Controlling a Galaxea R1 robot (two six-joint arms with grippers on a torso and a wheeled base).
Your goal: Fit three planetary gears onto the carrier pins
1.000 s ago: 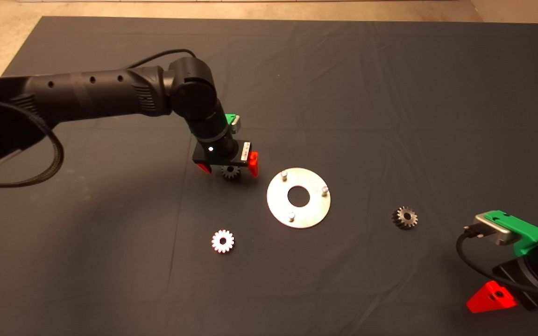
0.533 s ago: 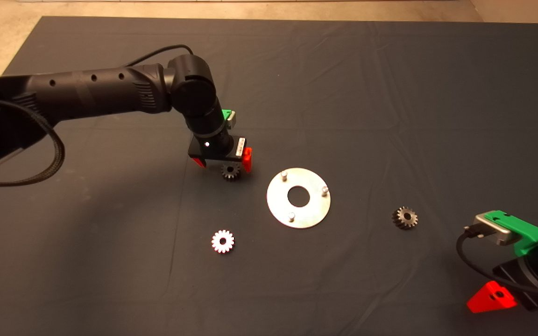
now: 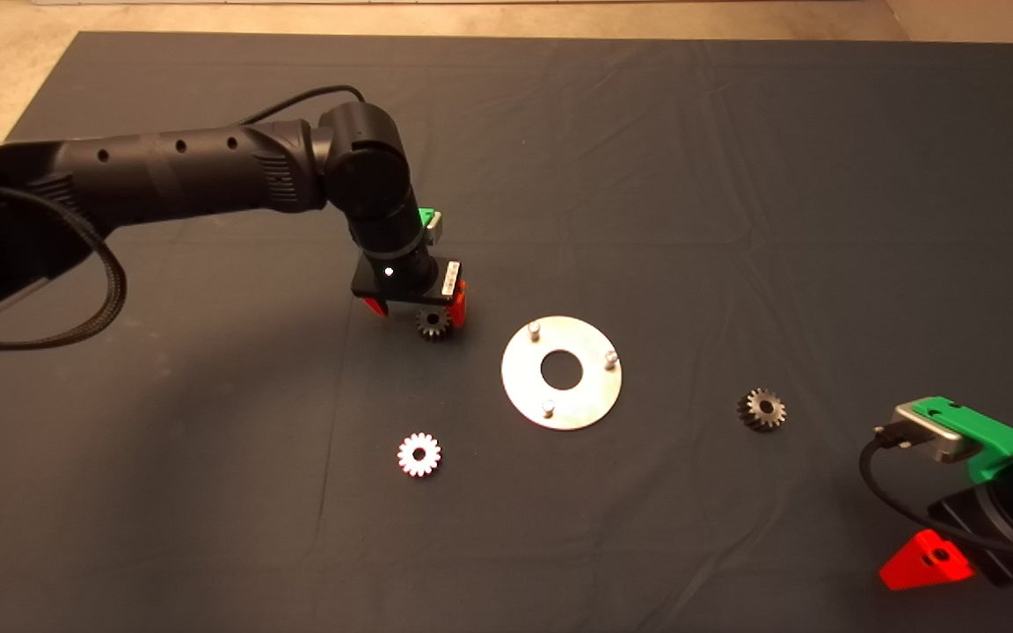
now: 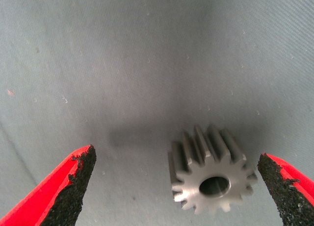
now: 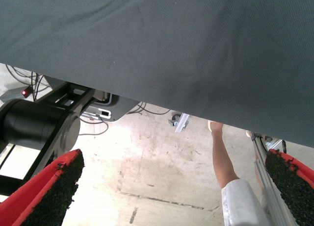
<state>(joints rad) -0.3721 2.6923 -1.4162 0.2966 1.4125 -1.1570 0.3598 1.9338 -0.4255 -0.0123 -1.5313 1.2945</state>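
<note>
A dark planetary gear [image 3: 433, 324] lies flat on the mat just left of the shiny round disc [image 3: 590, 396]. My left gripper [image 3: 415, 309] stands over this gear, open, its fingers to either side of it. In the left wrist view the gear [image 4: 213, 169] sits between the pads, close to one pad [image 4: 282, 184] and far from the other [image 4: 71, 184]. Three carrier pins [image 3: 535, 330] [image 3: 611, 358] [image 3: 547, 407] rise bare from the disc. A bright gear [image 3: 419, 454] lies near the front left of the disc and another dark gear [image 3: 761, 410] to its right.
My right gripper [image 3: 924, 560] waits open at the lower right edge of the mat. Its wrist view looks past the mat's edge to the floor, with a person's leg [image 5: 223, 160] and the robot's base [image 5: 39, 125].
The left gripper has shifted slightly left and back, and its fingers have drawn closer together around the dark gear. The gear, the disc and the right arm have not moved.
</note>
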